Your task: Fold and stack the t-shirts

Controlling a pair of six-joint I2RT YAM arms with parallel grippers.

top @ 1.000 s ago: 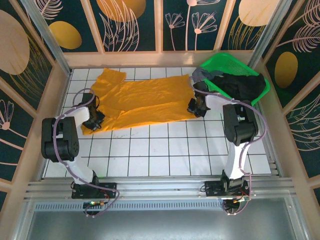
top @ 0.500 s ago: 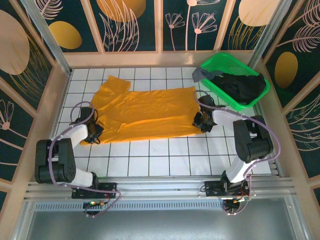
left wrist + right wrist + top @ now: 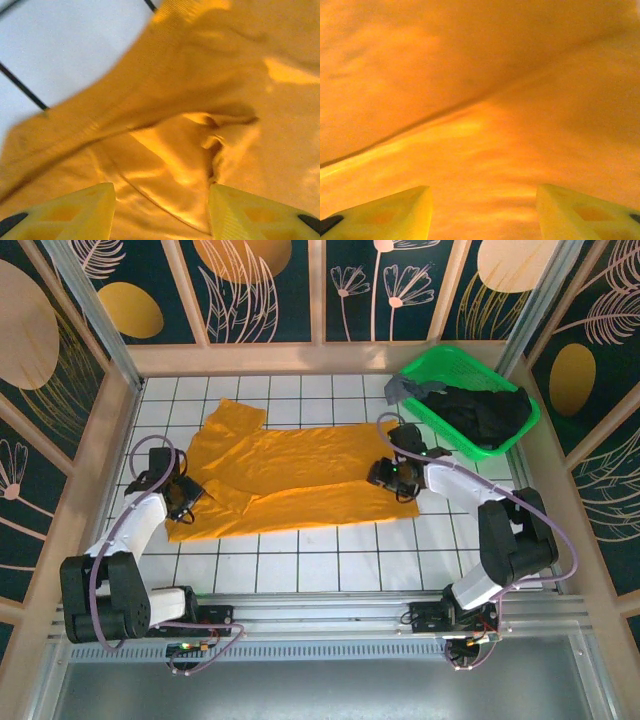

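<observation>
So the orange t-shirt [image 3: 300,475] lies spread out on the white table [image 3: 330,560]. One long side looks laid over the rest, so I think the folding has only just begun. The black t-shirt [image 3: 490,412] and the grey t-shirt [image 3: 404,390] sit bunched in the green basket [image 3: 452,350], not folded yet. No stack is made. The left pincer [image 3: 185,495] is at the shirt's left end, the right pincer [image 3: 385,475] at its right end. Both have their fingers apart and hold nothing.

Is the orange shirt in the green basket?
No, the orange shirt lies spread on the white tiled table, outside the green basket.
</observation>
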